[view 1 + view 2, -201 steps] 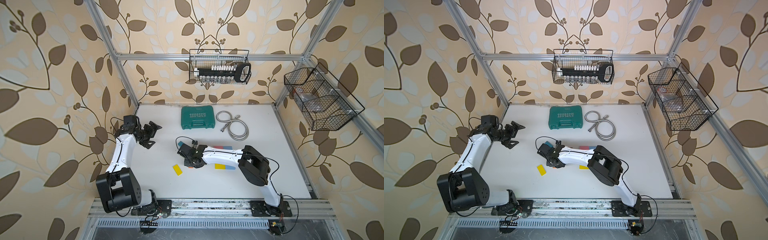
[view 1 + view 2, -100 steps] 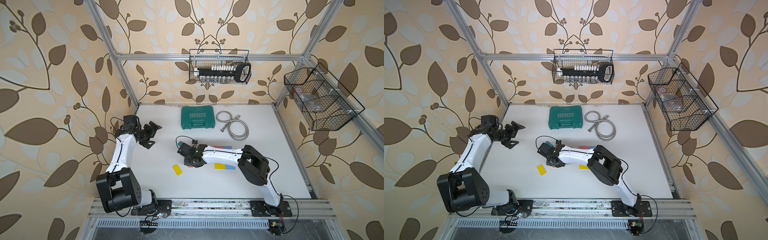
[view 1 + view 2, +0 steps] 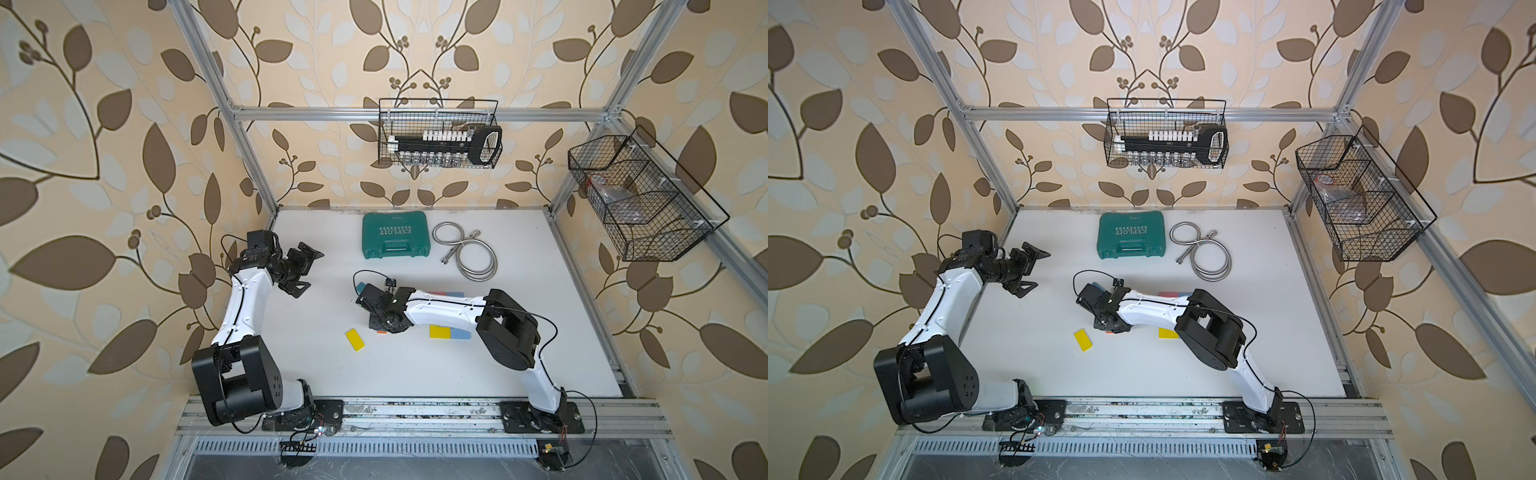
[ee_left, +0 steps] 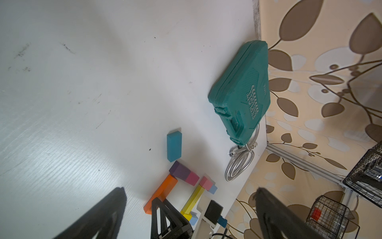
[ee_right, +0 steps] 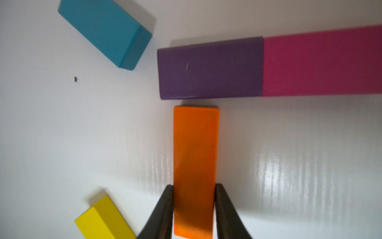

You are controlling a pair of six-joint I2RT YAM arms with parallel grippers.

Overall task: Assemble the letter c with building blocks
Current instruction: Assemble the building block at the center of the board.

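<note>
My right gripper (image 5: 194, 187) is clamped on the flat orange rectangular block (image 5: 195, 144), which in a top view is that orange sliver (image 3: 379, 332) mid-frame. Its end sits just short of the purple rectangular block (image 5: 209, 68). I should slide it flush, stay square, then let go gently.

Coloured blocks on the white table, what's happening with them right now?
The right gripper is shut on the orange block, its fingers pinching the long sides. It holds the block at a right angle to the purple block, with a thin gap between them. The purple block lies end to end with the magenta block. A teal block and a yellow block lie loose nearby. The left gripper is open, holding nothing.
</note>
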